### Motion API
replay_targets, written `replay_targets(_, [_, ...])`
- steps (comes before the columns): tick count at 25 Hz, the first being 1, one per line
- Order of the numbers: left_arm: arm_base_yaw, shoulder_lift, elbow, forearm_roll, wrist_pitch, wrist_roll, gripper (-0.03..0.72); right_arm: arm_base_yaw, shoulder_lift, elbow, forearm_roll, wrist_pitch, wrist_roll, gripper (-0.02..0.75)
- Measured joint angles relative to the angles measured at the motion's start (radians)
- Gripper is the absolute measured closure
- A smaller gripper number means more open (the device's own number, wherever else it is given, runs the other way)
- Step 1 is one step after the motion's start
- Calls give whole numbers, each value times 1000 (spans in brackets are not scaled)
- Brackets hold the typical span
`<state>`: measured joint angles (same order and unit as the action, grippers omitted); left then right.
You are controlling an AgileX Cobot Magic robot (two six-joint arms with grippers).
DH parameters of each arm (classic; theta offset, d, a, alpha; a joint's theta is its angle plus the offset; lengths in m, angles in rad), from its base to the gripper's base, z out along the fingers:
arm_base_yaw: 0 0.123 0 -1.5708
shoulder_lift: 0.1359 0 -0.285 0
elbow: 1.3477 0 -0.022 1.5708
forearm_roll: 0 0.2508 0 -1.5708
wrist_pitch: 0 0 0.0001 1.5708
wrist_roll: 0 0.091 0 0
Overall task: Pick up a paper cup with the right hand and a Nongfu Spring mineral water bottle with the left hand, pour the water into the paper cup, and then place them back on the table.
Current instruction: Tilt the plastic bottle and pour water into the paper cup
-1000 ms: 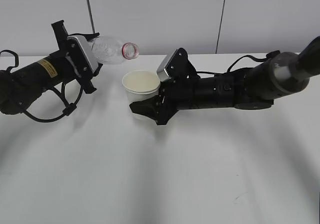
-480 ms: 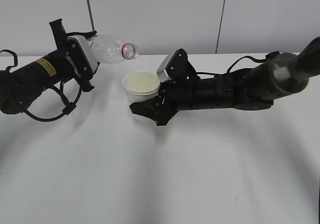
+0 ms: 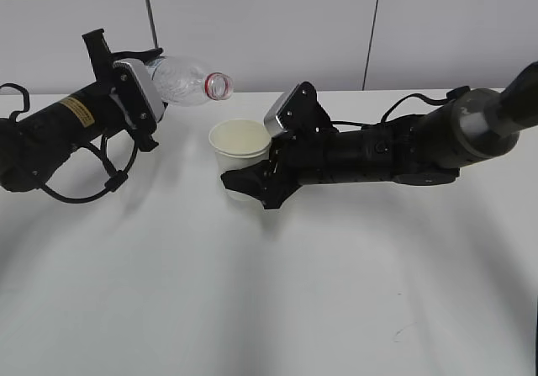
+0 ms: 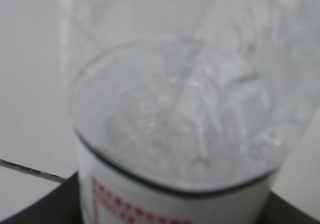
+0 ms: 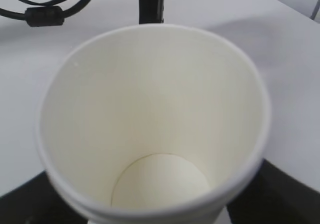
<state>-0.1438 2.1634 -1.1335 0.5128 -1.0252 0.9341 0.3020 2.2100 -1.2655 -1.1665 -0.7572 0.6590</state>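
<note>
Plain white tabletop (image 3: 252, 309) against a grey wall, nothing else around. Your left end effector (image 3: 139, 98), upper left of the frame, is clamped on the Nongfu Spring mineral water bottle (image 3: 189, 82), tipped near-horizontal so its open mouth points at the paper cup (image 3: 239, 145). Right end effector (image 3: 252, 182) grips that cup near frame centre, upright and dry inside, so it's ready to catch the pour.

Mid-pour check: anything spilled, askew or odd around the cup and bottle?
No spill shows. The bottle is tipped nearly horizontal, uncapped, mouth short of the paper cup. The cup's inside looks dry.
</note>
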Motion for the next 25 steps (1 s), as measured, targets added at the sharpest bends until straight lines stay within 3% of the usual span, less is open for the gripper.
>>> replay_targets(25, [0, 0, 0, 4, -12, 108, 314, 0, 0, 0, 28, 9, 0, 216])
